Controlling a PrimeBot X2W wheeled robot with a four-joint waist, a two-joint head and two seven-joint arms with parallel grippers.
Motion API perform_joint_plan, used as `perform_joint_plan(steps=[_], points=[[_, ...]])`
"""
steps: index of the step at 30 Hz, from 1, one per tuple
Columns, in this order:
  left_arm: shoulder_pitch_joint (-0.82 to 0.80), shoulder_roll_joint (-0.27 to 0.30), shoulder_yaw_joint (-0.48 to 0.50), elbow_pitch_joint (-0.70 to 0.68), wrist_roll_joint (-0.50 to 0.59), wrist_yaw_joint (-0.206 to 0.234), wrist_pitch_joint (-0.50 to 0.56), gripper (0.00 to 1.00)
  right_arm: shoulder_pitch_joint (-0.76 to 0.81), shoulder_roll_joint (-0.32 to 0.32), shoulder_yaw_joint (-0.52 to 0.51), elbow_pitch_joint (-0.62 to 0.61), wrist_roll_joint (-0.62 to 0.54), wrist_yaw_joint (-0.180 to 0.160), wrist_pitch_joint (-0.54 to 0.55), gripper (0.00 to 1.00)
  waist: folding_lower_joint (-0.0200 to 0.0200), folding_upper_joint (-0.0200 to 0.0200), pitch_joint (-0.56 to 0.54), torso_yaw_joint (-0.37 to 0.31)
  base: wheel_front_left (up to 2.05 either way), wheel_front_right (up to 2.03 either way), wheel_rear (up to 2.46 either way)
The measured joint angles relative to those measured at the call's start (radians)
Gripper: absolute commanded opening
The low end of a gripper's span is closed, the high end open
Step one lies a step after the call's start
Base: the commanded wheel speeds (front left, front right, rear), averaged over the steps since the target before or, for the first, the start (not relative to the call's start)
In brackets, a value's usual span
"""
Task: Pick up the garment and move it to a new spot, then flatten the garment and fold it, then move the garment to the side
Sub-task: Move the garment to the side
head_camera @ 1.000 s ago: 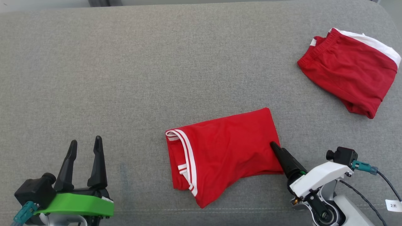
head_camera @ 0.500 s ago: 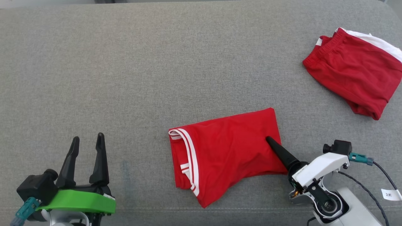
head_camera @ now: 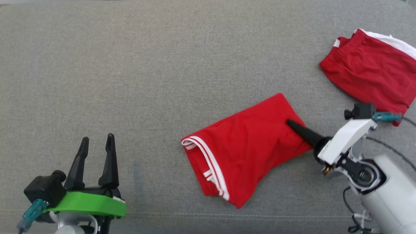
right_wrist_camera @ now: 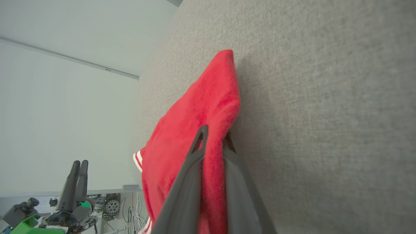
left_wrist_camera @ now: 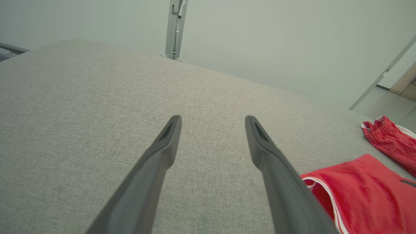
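Gripping the folded garment [head_camera: 247, 152] at its right-hand edge, the right gripper [head_camera: 291, 124] has its fingers [right_wrist_camera: 191, 169] closed, with a ridge of red cloth pinched between them; the right wrist view shows the fabric bunched up over the tips. The garment lies a little right of the middle of the grey padded surface [head_camera: 162, 65], set at a slant, its white-striped hem [head_camera: 208, 159] toward the robot's left and the pinched edge toward the right. It looks compact and layered, so the flattening and folding appear to be done, and the step in hand is most likely the last one: moving the garment to the side.

The left gripper [head_camera: 97, 138] rests at the near left, well apart from the cloth, its fingers spread wide and holding nothing.

The next move calls for carrying or sliding the garment rightward while keeping the fold together. Since only one edge is held, a high lift could let the layers hang open, so a low drag seems the safer choice. A second red garment [head_camera: 370, 71] lies at the far right, and the placing spot should stay short of it to avoid overlap.
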Motion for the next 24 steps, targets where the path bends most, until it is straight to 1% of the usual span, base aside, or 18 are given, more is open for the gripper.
perform_joint_plan(steps=[4,5,8,10,15,18,19,24], points=[[-0.028,-0.015,-0.019,0.004,0.000,-0.013,0.000,1.00,-0.122,-0.086,0.010,-0.034,-0.045,0.000,0.070,0.00,0.0000,0.0000,0.007,0.013,0.00,0.00,0.00],[-0.037,-0.021,-0.036,0.010,0.000,-0.021,0.000,1.00,-0.178,-0.119,0.012,-0.043,-0.059,0.000,0.104,0.00,0.0000,0.0000,0.011,0.023,0.00,0.00,0.00],[-0.050,-0.029,-0.053,0.018,0.000,-0.030,0.000,1.00,-0.249,-0.156,0.011,-0.043,-0.074,0.000,0.148,0.00,0.0000,0.0000,0.013,0.043,0.00,0.00,0.00],[-0.054,-0.037,-0.061,0.024,0.000,-0.031,0.000,1.00,-0.288,-0.170,0.011,-0.039,-0.078,-0.002,0.175,0.00,0.0000,0.0000,0.016,0.057,0.00,0.00,0.00],[-0.056,-0.047,-0.064,0.036,0.000,-0.032,0.000,1.00,-0.379,-0.199,-0.015,-0.008,-0.109,-0.046,0.199,0.00,0.0000,0.0000,0.024,0.094,0.00,0.00,0.00],[-0.058,-0.047,-0.054,0.038,0.000,-0.032,0.000,1.00,-0.431,-0.209,-0.029,0.012,-0.115,-0.056,0.208,0.00,0.0000,0.0000,0.034,0.109,0.00,0.00,0.00],[-0.058,-0.047,-0.045,0.038,0.000,-0.031,0.000,1.00,-0.444,-0.208,-0.031,0.016,-0.116,-0.063,0.208,0.00,0.0000,0.0000,0.038,0.112,0.00,0.00,0.00],[-0.058,-0.043,-0.026,0.038,0.000,-0.030,-0.001,1.00,-0.473,-0.201,-0.033,0.027,-0.119,-0.072,0.212,0.00,0.0000,0.0000,0.048,0.101,0.00,0.00,0.00]])
